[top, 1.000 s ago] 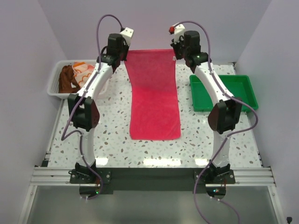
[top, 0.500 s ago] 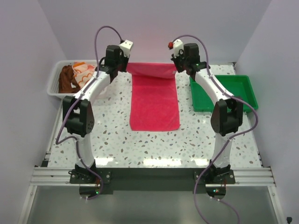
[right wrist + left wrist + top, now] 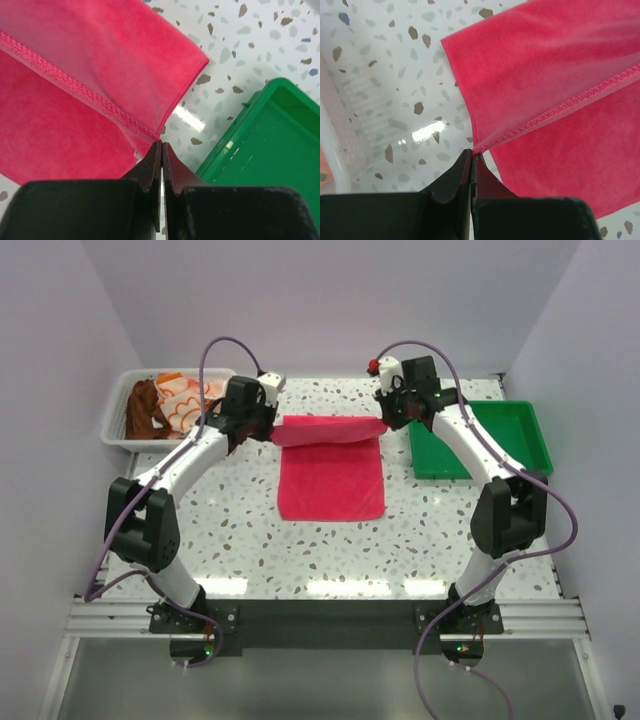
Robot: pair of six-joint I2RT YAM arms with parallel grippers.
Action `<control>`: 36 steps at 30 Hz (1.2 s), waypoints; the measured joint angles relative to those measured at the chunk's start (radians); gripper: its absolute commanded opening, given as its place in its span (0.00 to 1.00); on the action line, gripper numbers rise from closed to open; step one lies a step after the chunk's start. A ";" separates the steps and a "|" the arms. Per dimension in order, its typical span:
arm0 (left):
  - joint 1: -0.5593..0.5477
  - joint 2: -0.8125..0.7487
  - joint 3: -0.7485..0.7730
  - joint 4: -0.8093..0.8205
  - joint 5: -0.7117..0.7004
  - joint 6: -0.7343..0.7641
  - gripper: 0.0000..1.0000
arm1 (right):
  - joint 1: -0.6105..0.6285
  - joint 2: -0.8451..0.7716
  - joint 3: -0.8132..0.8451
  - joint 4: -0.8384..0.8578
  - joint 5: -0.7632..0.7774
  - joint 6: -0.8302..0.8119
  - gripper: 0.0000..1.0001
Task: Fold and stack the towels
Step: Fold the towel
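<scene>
a: top view, first entry?
b: hot pink towel (image 3: pixel 330 480) on the desk (image 3: pixel 230 530), far edge lifted and doubled toward the near edge. first fold in hand.
a: left wrist?
b: left gripper (image 3: pixel 471 156) pressed together on the towel's left corner.
a: right wrist?
b: right gripper (image 3: pixel 161 146) pinching the right corner, near the green tray (image 3: pixel 260 150). next, i judge: lay that edge level on the near edge, then release.

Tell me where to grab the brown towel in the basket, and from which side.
Pinch a raised fold on top of the brown towel, coming straight down from above. It lies crumpled in a heap at the left end of the basket, whose walls block a sideways approach. The orange towel lies close on its right, so keeping the jaws toward the heap's left half seems safest.
</scene>
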 measured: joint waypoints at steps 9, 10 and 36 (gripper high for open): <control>-0.069 -0.020 -0.107 -0.069 -0.051 -0.078 0.00 | -0.001 -0.005 -0.107 -0.086 0.001 0.075 0.00; -0.072 -0.024 -0.112 -0.077 -0.055 -0.087 0.00 | -0.001 -0.005 -0.111 -0.096 0.001 0.085 0.00; -0.143 -0.126 -0.362 -0.100 -0.024 -0.196 0.00 | 0.002 -0.140 -0.461 -0.055 -0.072 0.348 0.00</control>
